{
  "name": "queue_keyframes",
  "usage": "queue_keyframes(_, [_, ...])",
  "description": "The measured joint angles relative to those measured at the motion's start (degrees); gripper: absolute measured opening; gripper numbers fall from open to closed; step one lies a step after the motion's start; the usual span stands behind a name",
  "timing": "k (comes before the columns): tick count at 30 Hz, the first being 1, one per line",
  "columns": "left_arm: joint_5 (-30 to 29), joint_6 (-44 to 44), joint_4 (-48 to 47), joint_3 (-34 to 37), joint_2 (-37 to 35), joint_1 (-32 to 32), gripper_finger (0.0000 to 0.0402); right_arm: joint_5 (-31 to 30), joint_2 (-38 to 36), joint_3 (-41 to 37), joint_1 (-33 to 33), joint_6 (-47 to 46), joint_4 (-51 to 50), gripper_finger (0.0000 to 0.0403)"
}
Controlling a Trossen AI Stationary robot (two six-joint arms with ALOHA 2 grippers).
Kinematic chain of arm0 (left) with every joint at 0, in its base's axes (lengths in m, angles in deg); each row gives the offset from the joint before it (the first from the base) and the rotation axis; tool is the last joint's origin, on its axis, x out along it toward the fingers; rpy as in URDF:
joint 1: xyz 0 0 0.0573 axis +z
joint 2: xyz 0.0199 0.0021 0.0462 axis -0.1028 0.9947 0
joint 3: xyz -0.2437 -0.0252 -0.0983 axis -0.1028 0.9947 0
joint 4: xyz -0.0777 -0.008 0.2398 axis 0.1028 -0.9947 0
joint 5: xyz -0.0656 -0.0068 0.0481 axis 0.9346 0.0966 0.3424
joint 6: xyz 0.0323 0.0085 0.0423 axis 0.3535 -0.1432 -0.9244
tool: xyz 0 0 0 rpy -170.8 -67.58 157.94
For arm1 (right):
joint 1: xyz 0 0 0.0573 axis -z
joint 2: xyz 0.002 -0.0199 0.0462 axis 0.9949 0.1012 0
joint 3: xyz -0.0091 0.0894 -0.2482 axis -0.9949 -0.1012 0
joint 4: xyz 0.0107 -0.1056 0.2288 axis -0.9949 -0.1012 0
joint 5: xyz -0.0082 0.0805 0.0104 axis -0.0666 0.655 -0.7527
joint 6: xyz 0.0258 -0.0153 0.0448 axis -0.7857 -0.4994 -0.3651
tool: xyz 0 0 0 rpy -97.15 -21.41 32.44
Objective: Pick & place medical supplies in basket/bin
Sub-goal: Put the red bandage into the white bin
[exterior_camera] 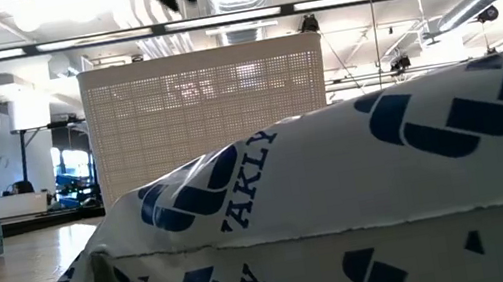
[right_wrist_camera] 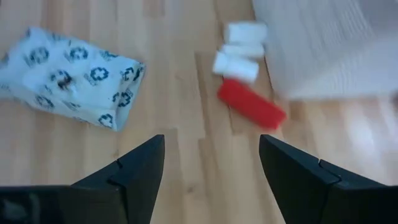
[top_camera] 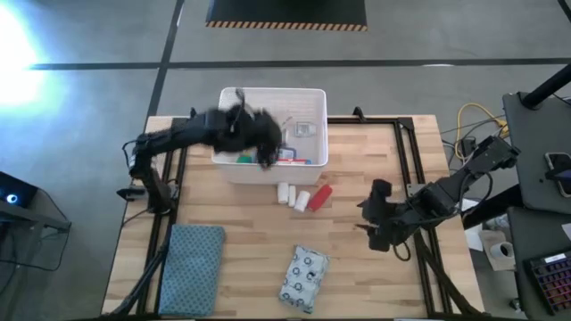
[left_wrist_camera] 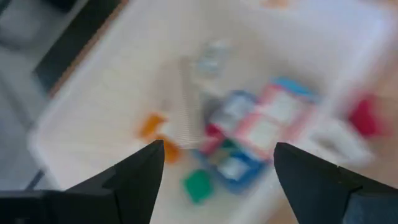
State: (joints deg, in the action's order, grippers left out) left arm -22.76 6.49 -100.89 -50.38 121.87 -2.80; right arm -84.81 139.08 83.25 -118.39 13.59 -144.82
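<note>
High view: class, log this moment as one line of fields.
left tool: open over bin | right tool: open, empty, above table | still out: white rolls, red tube, patterned packet

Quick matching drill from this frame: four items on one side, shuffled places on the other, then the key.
Items:
1. red tube
2. patterned packet
3. blue-grey cloth
4. left gripper

Places:
A. over the white bin, fingers open
B. near-left part of the table
C. on the table just in front of the bin, beside white rolls
D. near edge of the table, about the middle

Pairs: 1-C, 2-D, 3-B, 4-A
</note>
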Motion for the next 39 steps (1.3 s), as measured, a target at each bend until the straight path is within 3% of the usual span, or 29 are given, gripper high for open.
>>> queue_keyframes(4, [-2.1,10.2,0.4,0.4,-0.5,-13.8,0.0280,0.0,4.3,-0.6,2.6,16.4,5.2,0.0249])
queue_keyframes(7, [-7.4,23.2,2.5,1.9,-0.6,-23.7,0.0280,0.9,8.7,-0.6,6.0,26.4,6.5,0.0249])
queue_keyframes(11, [-16.4,39.5,5.5,6.0,-0.6,-34.1,0.0280,9.2,14.4,-0.7,13.0,35.3,6.9,0.0249])
queue_keyframes(15, [-21.8,56.1,7.1,12.4,-0.6,-40.0,0.0280,11.7,20.1,-0.6,18.5,43.4,8.8,0.0249])
queue_keyframes(22, [-22.4,77.8,11.7,24.3,-0.6,-44.0,0.0280,11.9,28.4,-0.6,22.6,57.8,14.8,0.0246])
queue_keyframes(30, [-21.9,82.7,17.6,28.8,-0.6,-44.7,0.0281,10.0,35.1,0.4,23.8,62.4,17.3,0.0245])
queue_keyframes(39, [-22.3,80.8,17.9,27.8,-0.8,-44.7,0.0281,10.9,34.5,3.0,24.3,61.5,21.0,0.0244])
